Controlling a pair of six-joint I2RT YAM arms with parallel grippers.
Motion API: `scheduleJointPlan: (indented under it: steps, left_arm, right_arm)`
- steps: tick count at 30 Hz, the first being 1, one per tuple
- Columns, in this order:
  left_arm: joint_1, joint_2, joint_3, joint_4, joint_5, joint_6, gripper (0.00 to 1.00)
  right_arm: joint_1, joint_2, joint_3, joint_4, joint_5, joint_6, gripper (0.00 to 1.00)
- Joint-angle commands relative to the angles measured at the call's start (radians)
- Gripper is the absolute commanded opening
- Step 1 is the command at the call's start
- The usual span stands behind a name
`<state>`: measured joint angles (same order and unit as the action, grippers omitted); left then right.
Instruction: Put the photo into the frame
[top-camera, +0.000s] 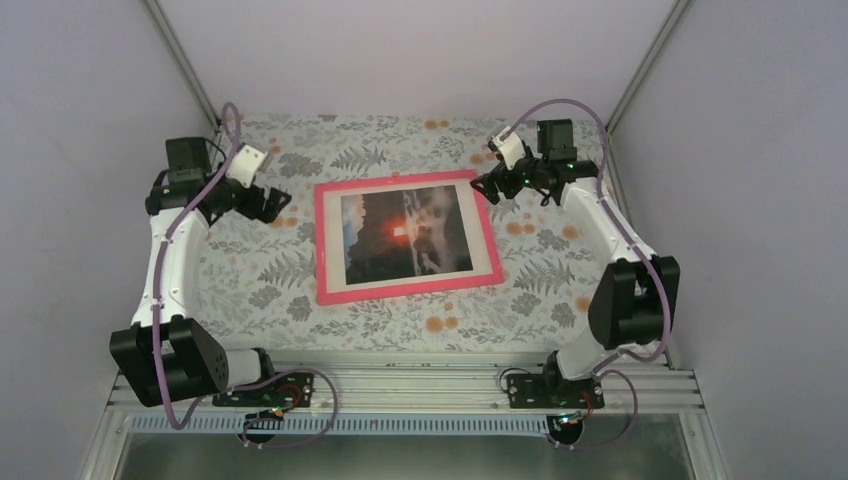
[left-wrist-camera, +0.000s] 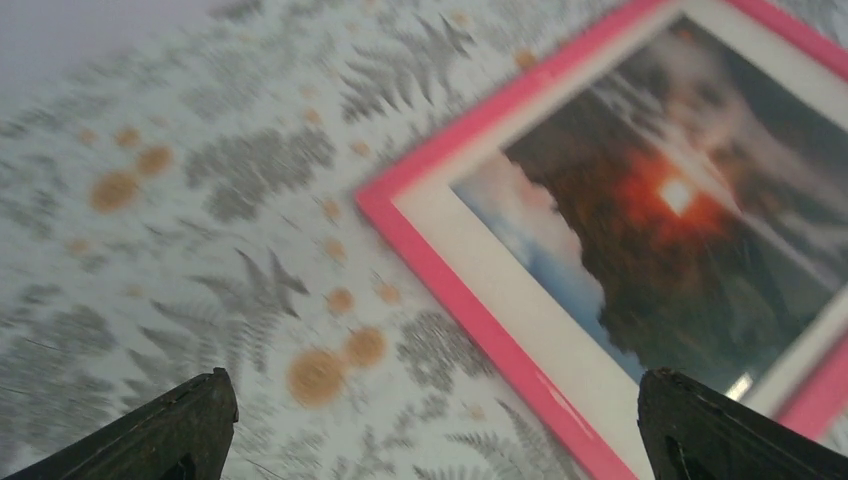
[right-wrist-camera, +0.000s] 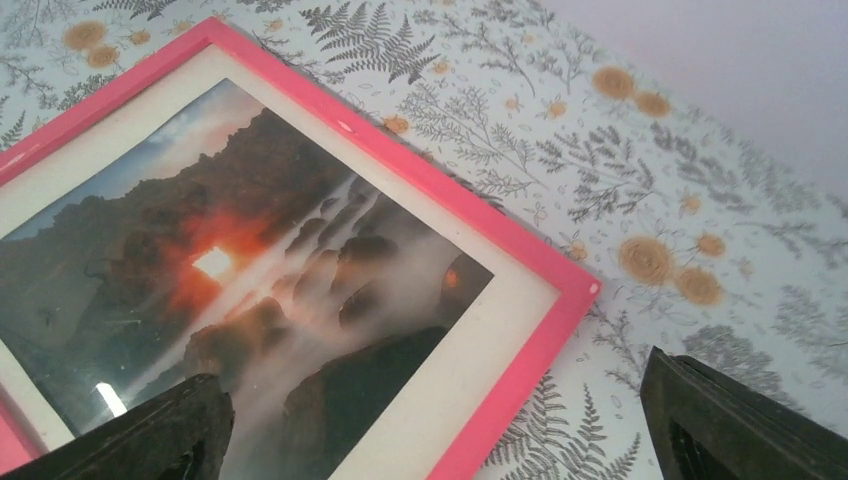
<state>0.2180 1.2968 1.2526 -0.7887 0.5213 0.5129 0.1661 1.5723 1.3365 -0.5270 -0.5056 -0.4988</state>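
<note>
Flat at the middle of the fern-and-flower-print counter (top-camera: 260, 285): the pink-bordered frame (top-camera: 323, 245), long sides running 9 to 3 o'clock. Inside the pink border, a white card mat (right-wrist-camera: 480, 350). Inside the mat's window, the photo (top-camera: 405, 232), picture side up: dark sunset landscape, orange-red sun near its centre, misty rocks toward 4 o'clock. Small bright glints over the print in both wrist views.

Left gripper (top-camera: 275, 205) above the counter at about 10 o'clock of the frame, clear of the pink border, fingers spread wide with only patterned counter and a frame corner seen between them. Right gripper (top-camera: 490, 187) at about 2 o'clock, just beside the frame's far right corner, fingers likewise spread wide and holding nothing.
</note>
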Motion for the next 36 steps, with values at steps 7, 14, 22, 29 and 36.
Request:
scheduleJointPlan:
  steps: [7,14,22,29,36]
  left_arm:
    - [-0.032,-0.083,-0.309,-0.081,0.074,0.347,1.00]
    - [-0.180,-0.147,-0.496,-0.040,-0.016,0.404,1.00]
    - [-0.336,-0.194,-0.585,0.004,-0.104,0.383,1.00]
    - [-0.376,-0.179,-0.572,0.031,-0.127,0.346,1.00]
    - [-0.442,-0.229,-0.629,0.096,-0.186,0.294,1.00]
  right_arm:
    - [-0.029,0.326,0.232,-0.026,-0.195,0.076,1.00]
    - [-0.026,0.642,0.583,-0.126,-0.262,0.158,1.00]
    - [0.004,0.841,0.797,-0.108,-0.208,0.241,1.00]
    - [0.078,0.924,0.830,-0.068,-0.100,0.253,1.00]
    - [0.103,0.970,0.831,-0.045,-0.084,0.259,1.00]
